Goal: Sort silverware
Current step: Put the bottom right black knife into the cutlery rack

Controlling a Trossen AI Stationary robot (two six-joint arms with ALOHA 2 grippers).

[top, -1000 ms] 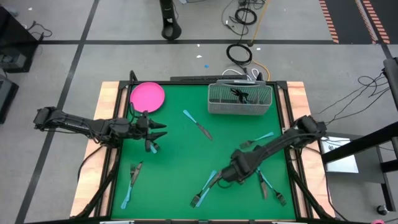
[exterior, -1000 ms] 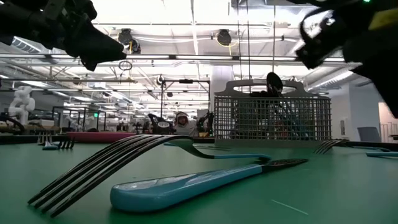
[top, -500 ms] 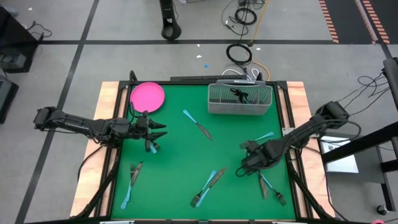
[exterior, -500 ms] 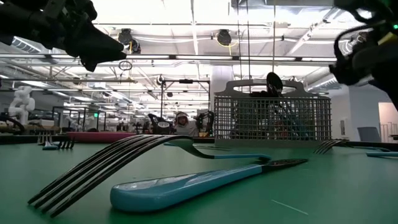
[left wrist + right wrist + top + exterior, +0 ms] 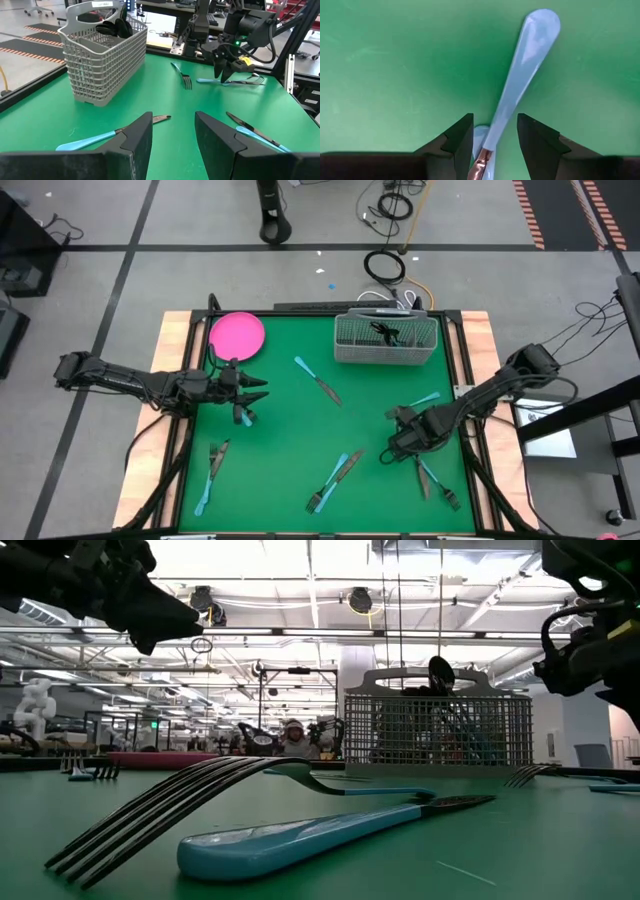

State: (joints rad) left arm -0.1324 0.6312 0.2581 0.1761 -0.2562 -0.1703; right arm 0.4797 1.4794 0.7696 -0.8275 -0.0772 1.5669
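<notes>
Silverware (image 5: 320,383) lies scattered over the green table (image 5: 290,440): a knife near the centre, a fork and another piece at about seven o'clock, a crossed pair at six o'clock, and several pieces at four o'clock, while the basket (image 5: 386,340) at one o'clock already holds some dark items and the pink plate (image 5: 237,334) sits at eleven o'clock. The right gripper (image 5: 400,442) hangs low over the four o'clock cluster with its jaws apart and empty; its wrist view looks straight down on a blue handle (image 5: 517,80) running between the fingers, likely lined up for a pick. The left gripper (image 5: 250,392) waits at nine o'clock, partly open and holding nothing, facing the basket across the table. Compared with a second ago, the right arm has swung away from the crossed pair at six o'clock to this cluster; the left arm has not moved.
</notes>
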